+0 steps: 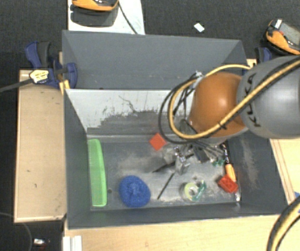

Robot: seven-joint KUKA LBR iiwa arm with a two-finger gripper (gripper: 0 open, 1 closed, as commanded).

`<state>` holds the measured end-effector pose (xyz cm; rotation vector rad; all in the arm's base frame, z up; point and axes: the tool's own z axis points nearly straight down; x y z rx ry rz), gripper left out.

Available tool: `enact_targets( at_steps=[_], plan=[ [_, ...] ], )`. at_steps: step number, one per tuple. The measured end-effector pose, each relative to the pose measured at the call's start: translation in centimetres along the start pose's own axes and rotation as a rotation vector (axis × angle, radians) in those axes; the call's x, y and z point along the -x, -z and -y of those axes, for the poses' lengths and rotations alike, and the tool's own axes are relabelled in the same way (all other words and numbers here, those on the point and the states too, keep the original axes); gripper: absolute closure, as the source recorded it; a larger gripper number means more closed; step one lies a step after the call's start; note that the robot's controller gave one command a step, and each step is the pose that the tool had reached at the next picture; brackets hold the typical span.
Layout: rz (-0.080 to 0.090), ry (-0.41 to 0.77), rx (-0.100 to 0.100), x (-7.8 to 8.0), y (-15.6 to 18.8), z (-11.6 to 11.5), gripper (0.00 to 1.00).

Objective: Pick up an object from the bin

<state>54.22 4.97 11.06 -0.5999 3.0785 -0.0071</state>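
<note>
Hanging low just beside the orange block (157, 141), the gripper (181, 163) likely sits there because that block and a black stick (166, 186) lie within reach. Its opening and any hold cannot be told.

The arm (280, 106) runs off the right edge. Its orange cover (215, 106) hides the bin's (113, 109) back right corner. A pale round thing (193, 190) by the front wall is too small to name.

Grey bin (87, 119); bright green bar (97, 172); blue ball (134, 191); orange block (157, 141); red brick (226, 184); black stick (165, 186).
</note>
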Motion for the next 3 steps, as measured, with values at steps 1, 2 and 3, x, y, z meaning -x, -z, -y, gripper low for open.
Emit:
enact_targets(
  at_steps=[1,2,3],
  plan=[
    [0.001,0.0,0.0,0.1,3.4,0.0,1.0],
    [0.004,-0.001,-0.001,0.2,6.4,0.1,1.0],
    [0.006,-0.002,-0.002,0.2,8.5,0.1,1.0]
  ],
)
